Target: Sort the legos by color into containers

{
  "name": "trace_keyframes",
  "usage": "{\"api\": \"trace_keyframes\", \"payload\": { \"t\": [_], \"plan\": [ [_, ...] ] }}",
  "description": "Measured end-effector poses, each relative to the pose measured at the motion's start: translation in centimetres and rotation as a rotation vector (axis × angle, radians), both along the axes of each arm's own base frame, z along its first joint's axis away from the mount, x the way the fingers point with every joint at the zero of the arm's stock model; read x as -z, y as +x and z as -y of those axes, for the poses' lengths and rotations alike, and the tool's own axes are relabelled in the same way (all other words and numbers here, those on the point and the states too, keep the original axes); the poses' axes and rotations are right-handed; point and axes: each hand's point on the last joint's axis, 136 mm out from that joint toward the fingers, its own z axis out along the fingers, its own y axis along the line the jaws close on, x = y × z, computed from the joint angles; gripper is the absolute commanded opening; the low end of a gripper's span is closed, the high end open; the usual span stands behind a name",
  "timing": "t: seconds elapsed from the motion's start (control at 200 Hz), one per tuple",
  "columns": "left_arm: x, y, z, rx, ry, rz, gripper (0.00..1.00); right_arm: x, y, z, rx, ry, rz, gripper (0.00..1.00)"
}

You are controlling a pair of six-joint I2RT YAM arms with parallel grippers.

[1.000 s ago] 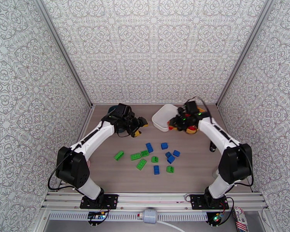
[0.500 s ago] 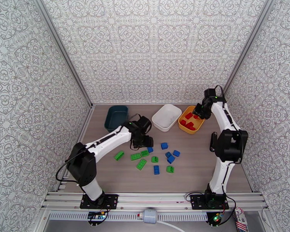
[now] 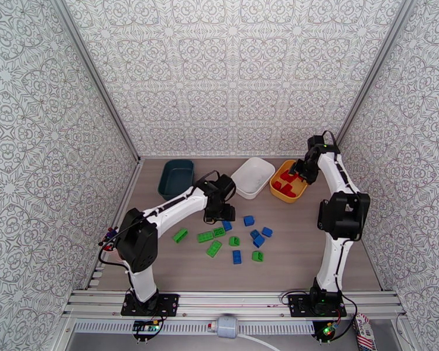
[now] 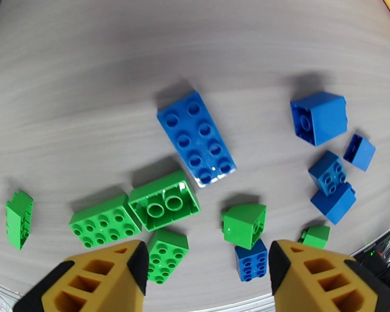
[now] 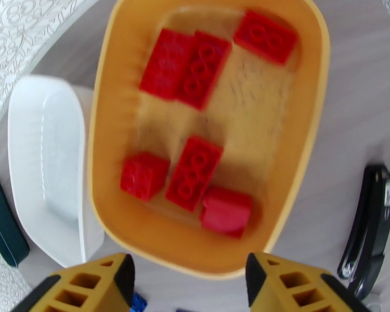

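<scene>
L gripper (image 4: pixel 207 262) is held above the loose legos mid-table, jaws spread apart w/ nothing clamped btwn them. Six blue legos (image 4: pixel 196 137) and six green legos (image 4: pixel 164 199) are scattered on the table (image 3: pixel 290 270), unsorted, in one mixed cluster. In the top view, greens are found mostly on the left side and blues on the right. One long blue brick is laid studs-up just beside an upturned green one. Two small blues are seen touching each other.

R gripper (image 5: pixel 190 274) is held over the yellow tub (image 5: pixel 158 237) at the far right of the table, jaws also apart and unloaded. Six red legos (image 5: pixel 194 172) are contained in that tub; two of them are pressed side by side. White tub (image 5: pixel 44 152) is placed just beside the yellow one; whether they touch can't be told. Teal tub (image 3: pixel 176 175) is set further left, apart from the white one, near the far-left corner. A black item (image 5: pixel 372 224) is laid on the table on the yellow tub's other side; what it is can't be told.
</scene>
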Motion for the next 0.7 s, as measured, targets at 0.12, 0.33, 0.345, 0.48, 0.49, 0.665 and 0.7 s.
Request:
{"api": "trace_keyframes", "payload": {
  "t": [0.12,0.33,0.345,0.48,0.49,0.665,0.7],
  "plan": [
    [1.0,0.8,-0.3,-0.039,0.011,-0.026,0.69,-1.9,-2.3,-1.8,-0.038,0.005,0.041,0.69],
    [3.5,1.6,0.1,-0.08,0.023,-0.092,0.69,-4.6,-7.3,-8.4,-0.199,0.03,0.118,0.7],
    [3.7,1.7,0.1,-0.082,0.024,-0.095,0.69,-4.6,-7.7,-9.0,-0.215,0.032,0.119,0.7],
    [5.2,1.6,0.3,-0.101,0.031,-0.138,0.69,-4.0,-10.9,-13.0,-0.316,0.044,0.109,0.71],
    [5.2,1.6,0.2,-0.102,0.031,-0.14,0.69,-3.8,-11.2,-13.2,-0.322,0.045,0.106,0.72],
    [6.2,1.9,0.2,-0.118,0.03,-0.164,0.68,-2.6,-14.3,-13.6,-0.311,0.065,0.081,0.72],
    [6.3,2.1,0.4,-0.118,0.03,-0.164,0.67,-2.6,-14.7,-13.4,-0.302,0.069,0.081,0.72]
  ]
}}
